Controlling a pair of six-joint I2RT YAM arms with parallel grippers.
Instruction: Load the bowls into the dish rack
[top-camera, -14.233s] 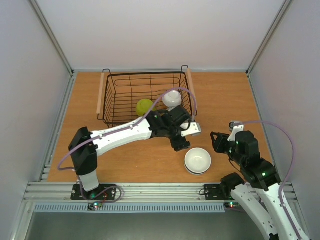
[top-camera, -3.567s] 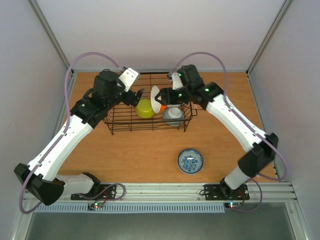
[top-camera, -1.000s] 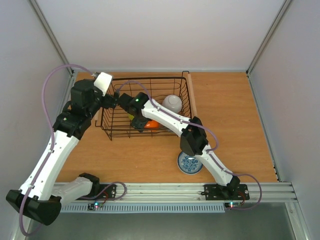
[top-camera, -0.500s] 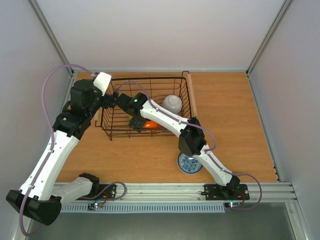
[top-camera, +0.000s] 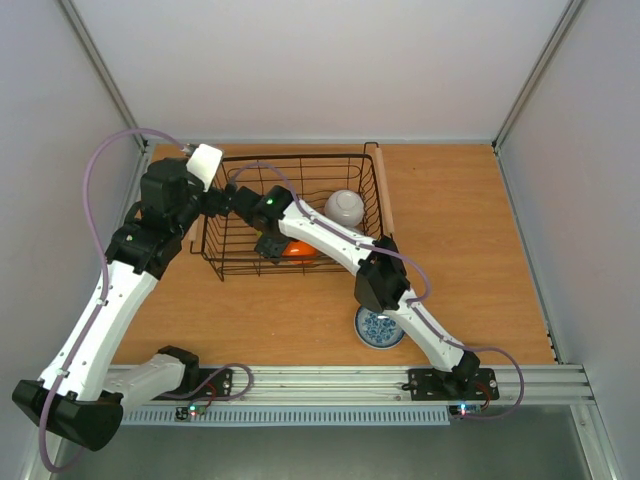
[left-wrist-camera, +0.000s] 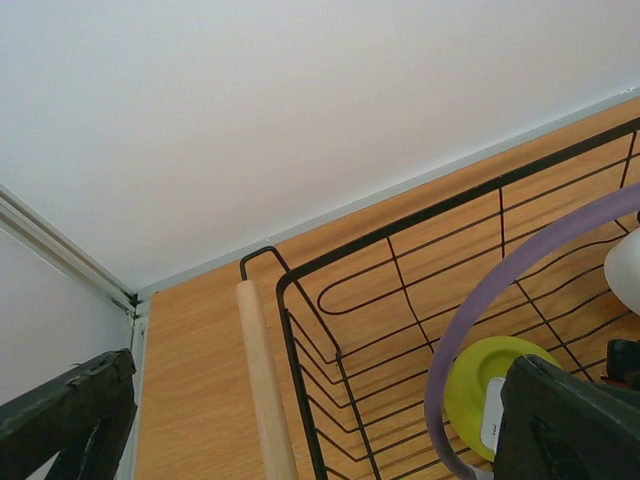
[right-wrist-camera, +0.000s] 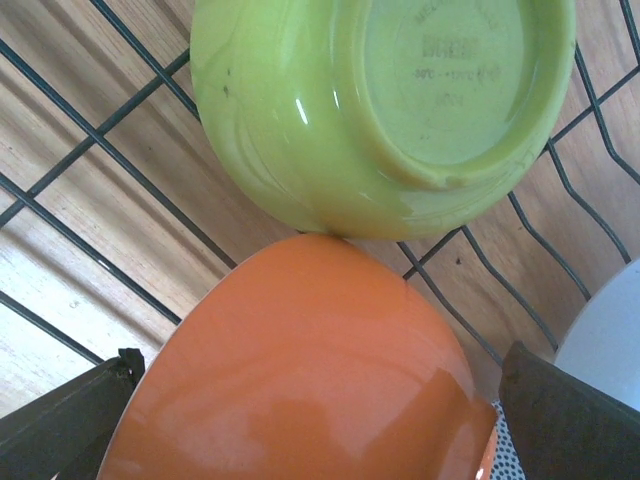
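One orange bowl (right-wrist-camera: 310, 380) (touching yellow-green bowl (right-wrist-camera: 330, 110)) inside rack (left-wrist-camera: 500, 185).

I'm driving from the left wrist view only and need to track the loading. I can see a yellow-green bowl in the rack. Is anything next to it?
Observer: Yes, an orange bowl lies touching the yellow-green bowl.
Operator: Where is the right pincer?
Observer: The right pincer is down inside the dish rack. Its fingers flank the orange bowl, but I can't tell if it grips.
Operator: Any bowl not loaded yet?
Observer: One. The blue-patterned bowl sits on the table in front of the rack, partly under the right arm.
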